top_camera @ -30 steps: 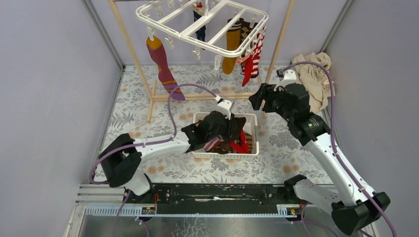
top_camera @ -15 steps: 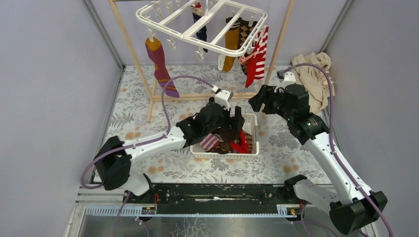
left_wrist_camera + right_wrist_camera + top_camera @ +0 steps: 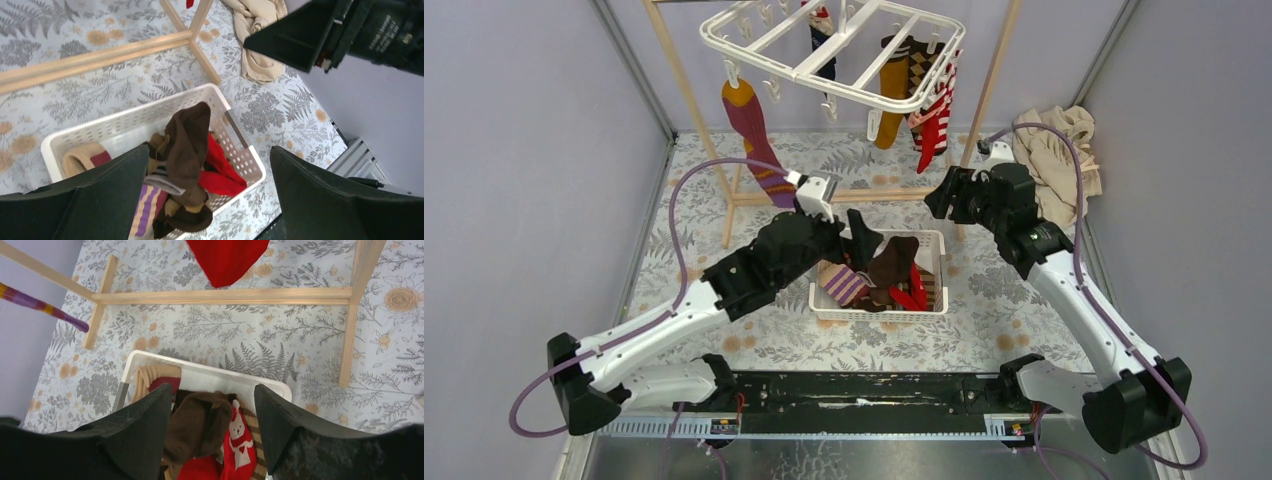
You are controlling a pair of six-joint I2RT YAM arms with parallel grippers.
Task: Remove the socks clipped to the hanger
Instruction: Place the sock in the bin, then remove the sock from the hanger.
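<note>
The white hanger (image 3: 834,50) hangs at the top. Socks are still clipped to it: a purple-striped one (image 3: 749,130), a navy one (image 3: 824,60), a mustard one (image 3: 894,95), a brown argyle one (image 3: 917,70) and a red-white striped one (image 3: 936,110). My left gripper (image 3: 859,235) (image 3: 209,155) is open above the basket's left end and holds nothing. A brown sock (image 3: 187,145) lies loose on the pile below it. My right gripper (image 3: 944,195) (image 3: 212,390) is open and empty, above the basket's back right corner. A red sock toe (image 3: 227,257) hangs ahead of it.
The white perforated basket (image 3: 874,316) holds several loose socks. The wooden pole frame (image 3: 694,110) carries the hanger, and its floor bar (image 3: 225,296) runs behind the basket. A beige cloth (image 3: 1054,160) lies at the back right. Grey walls close in both sides.
My left gripper opened over the basket, let go of the brown sock, then rose and pulled back to the left. The right gripper barely moved and its jaws narrowed slightly.
</note>
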